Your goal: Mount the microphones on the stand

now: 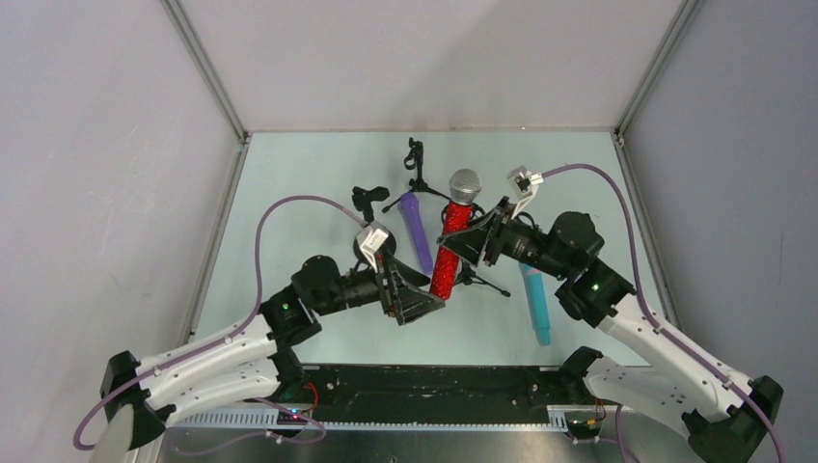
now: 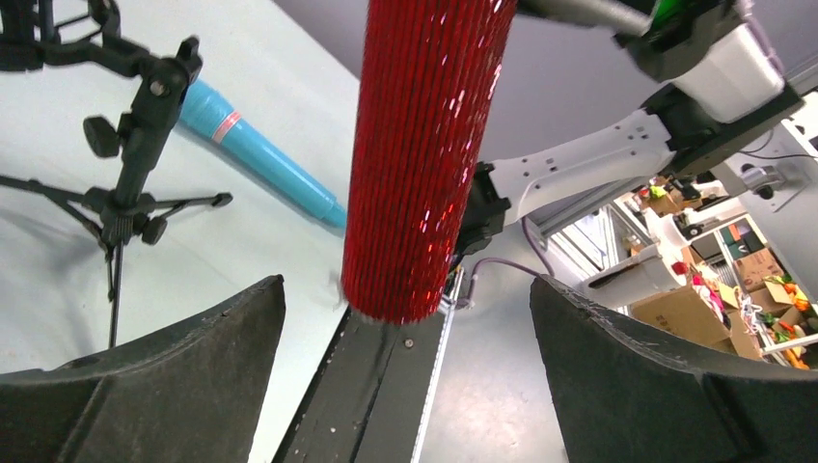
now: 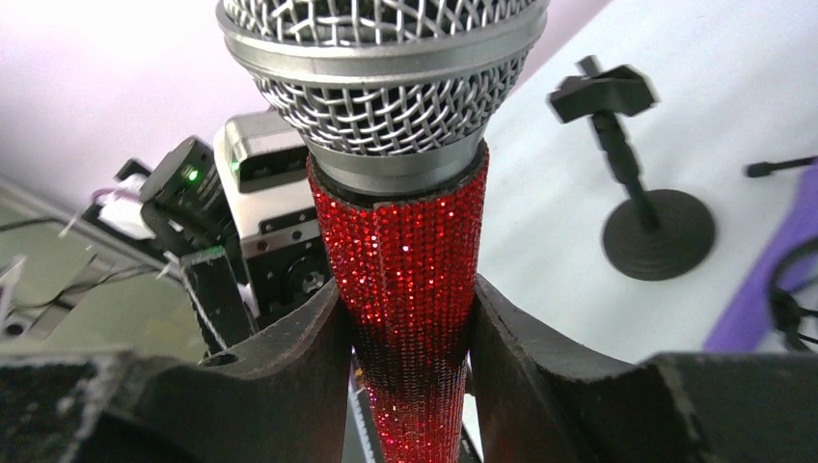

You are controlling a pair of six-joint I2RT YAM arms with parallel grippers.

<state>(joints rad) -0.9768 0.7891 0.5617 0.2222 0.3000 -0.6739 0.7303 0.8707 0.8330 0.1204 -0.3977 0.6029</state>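
Right fingers (image 3: 323, 347) clenched on the red microphone (image 3: 410, 280). They grip the glitter shaft just under the silver mesh head, one finger touching each side. Mic is off the table (image 1: 309, 174) and tilted, head pointing away from the arm bases.

Left fingers (image 2: 227, 333) released and spread wide. The mic's lower shaft sits in the gap between them with clear space on both sides, no contact. The butt end of the mic lies between the two fingertips in the left wrist view.

Just beside the left fingers, on the side toward the right arm, a tripod stand (image 2: 125, 183) is upright on the table, apart from the red shaft. Its top is cut off by the frame edge, so cannot tell the clip's state.

Past that stand the teal microphone (image 2: 260, 159) lies flat on the table, behind the right fingers and alongside that arm's wrist.

On the other side of the right fingers, the purple microphone (image 1: 417, 231) lies flat just beside the red one, beyond the left fingers.

Near it a round-base stand (image 3: 656, 222) is upright, beyond the left fingers.

Farthest out, past the mesh head and both sets of fingers, a second tripod stand (image 1: 417, 166) is on the table.
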